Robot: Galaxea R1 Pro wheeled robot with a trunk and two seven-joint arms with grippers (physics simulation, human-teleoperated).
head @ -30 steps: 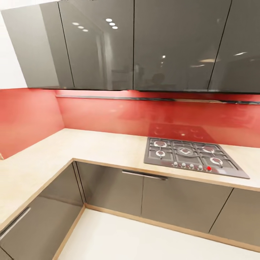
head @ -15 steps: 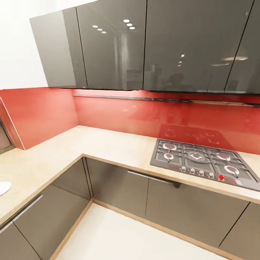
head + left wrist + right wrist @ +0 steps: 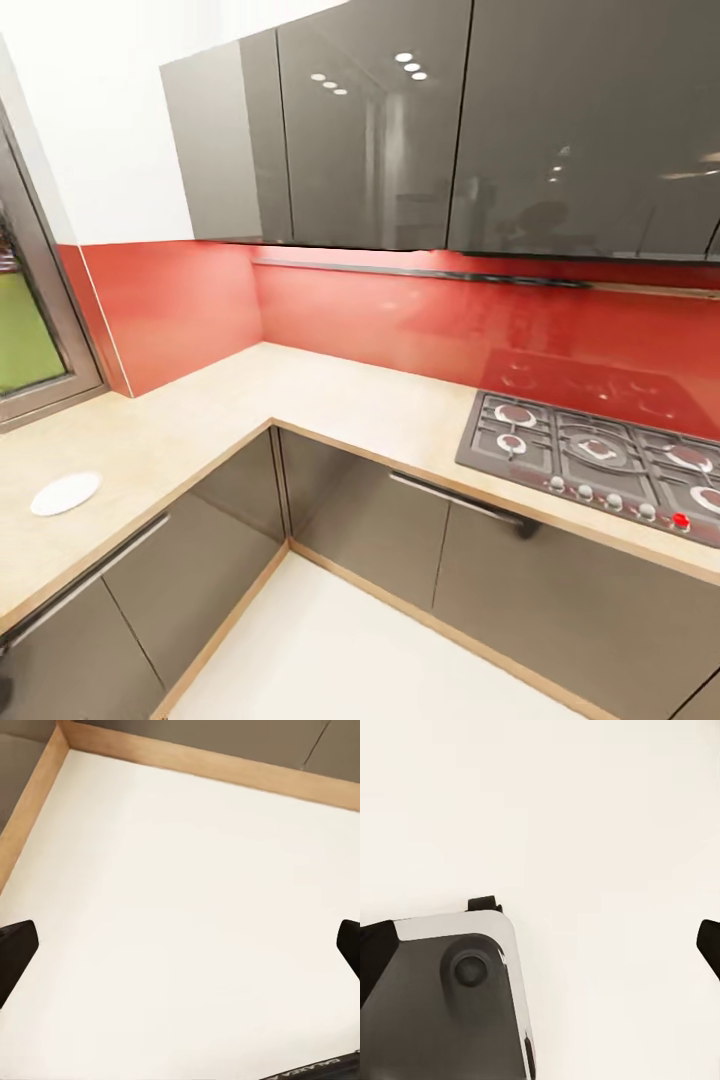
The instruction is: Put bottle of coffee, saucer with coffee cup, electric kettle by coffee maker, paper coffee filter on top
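A flat white round disc (image 3: 65,493), like a saucer, lies on the beige countertop (image 3: 180,430) at the left in the head view, below a window. The coffee maker, bottle, filter, cup and kettle are out of view. In the left wrist view my left gripper (image 3: 180,952) hangs open over the pale floor (image 3: 187,870), its dark fingertips (image 3: 15,949) far apart with nothing between them. My right gripper (image 3: 540,949) is open too, above the floor and a corner of my own grey base (image 3: 450,1005).
The L-shaped counter runs along a red backsplash (image 3: 400,320) under glossy grey wall cabinets (image 3: 400,120). A gas hob (image 3: 600,460) sits at the right. A window frame (image 3: 40,330) stands at the far left. Grey base cabinets (image 3: 380,520) line the floor.
The camera has turned to the left, so the whole picture has slid to the right. The window and the white disc on the left counter have come into view.
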